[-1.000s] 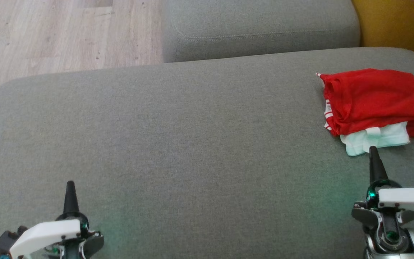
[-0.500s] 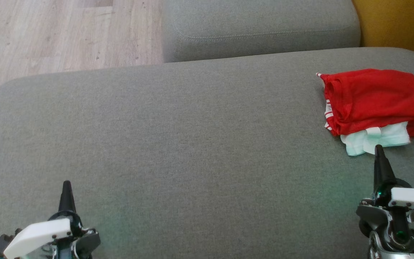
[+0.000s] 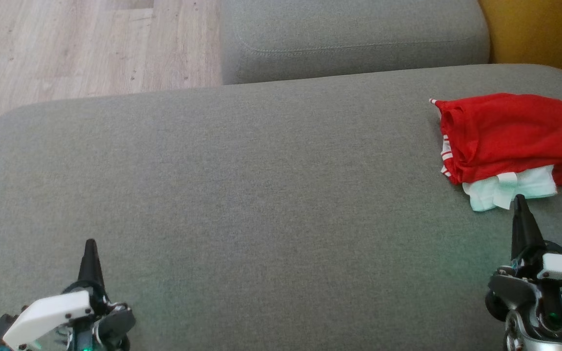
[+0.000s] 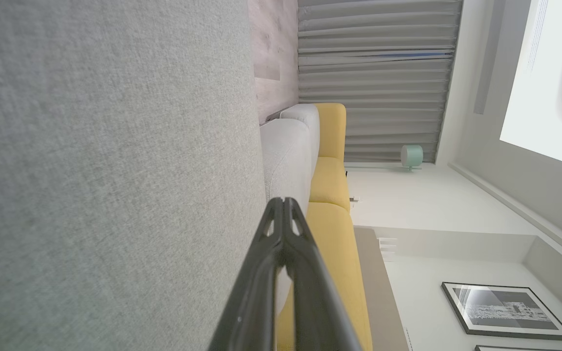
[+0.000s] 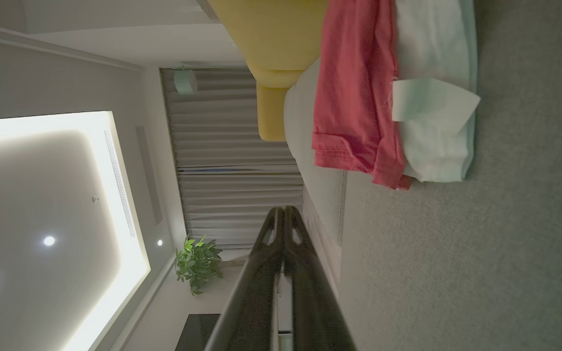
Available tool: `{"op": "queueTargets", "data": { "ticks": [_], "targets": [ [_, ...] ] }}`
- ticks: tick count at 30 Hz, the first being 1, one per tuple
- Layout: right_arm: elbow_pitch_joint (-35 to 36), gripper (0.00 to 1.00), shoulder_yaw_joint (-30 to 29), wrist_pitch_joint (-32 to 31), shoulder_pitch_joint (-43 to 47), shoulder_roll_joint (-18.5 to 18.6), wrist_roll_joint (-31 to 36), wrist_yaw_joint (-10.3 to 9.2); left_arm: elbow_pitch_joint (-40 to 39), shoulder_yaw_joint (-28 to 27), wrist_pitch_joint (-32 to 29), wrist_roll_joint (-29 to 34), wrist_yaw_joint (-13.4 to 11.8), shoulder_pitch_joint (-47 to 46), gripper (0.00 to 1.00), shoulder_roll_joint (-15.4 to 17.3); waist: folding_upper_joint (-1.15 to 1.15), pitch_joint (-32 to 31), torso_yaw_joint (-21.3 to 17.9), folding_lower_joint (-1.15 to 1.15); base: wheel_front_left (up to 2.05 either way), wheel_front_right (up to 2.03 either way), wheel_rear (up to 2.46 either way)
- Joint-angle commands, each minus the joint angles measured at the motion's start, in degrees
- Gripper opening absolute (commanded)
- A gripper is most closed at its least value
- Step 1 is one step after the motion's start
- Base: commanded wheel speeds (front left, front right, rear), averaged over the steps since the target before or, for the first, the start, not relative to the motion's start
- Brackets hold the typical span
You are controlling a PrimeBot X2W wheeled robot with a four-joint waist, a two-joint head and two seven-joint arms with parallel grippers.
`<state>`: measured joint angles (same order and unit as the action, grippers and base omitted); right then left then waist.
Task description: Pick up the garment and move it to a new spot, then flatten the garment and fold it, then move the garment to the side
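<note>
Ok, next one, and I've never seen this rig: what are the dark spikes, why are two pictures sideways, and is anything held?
This is a two-armed robot seen by three cameras. One picture looks down from its head: the dark spikes are the left gripper and the right gripper, each with two fingers pressed together, so both are shut and hold nothing. The sideways pictures come from cameras on the wrists, looking along those fingers; the arms are turned, so the room looks tipped. The surface is a grey sofa cushion. On its right side lies the garment, a red jersey folded into a bundle, with a white part poking toward the robot. The right gripper's tip points at that white edge and seems to stop short of it.
</note>
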<state>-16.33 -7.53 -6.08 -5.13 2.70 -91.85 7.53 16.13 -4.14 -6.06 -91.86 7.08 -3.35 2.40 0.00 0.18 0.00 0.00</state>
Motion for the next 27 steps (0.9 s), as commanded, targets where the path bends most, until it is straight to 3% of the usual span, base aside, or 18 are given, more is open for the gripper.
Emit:
{"op": "queueTargets", "data": {
  "ticks": [1, 27],
  "targets": [
    [2.3, 0.00, 1.2, -0.3, -1.0, 0.3, -0.4, -0.04, -2.1, -2.4, -0.4, -0.3, 0.4, -2.8, 0.00, 0.5, 0.00, 0.0, 0.0, 0.00, 0.00, 0.00, 0.00],
    [2.3, 0.00, 1.1, -0.3, -1.0, 0.3, -0.4, -0.04, -2.1, -2.4, -0.4, -0.3, 0.4, -2.8, 0.00, 0.5, 0.00, 0.0, 0.0, 0.00, 0.00, 0.00, 0.00]
  ]
}}
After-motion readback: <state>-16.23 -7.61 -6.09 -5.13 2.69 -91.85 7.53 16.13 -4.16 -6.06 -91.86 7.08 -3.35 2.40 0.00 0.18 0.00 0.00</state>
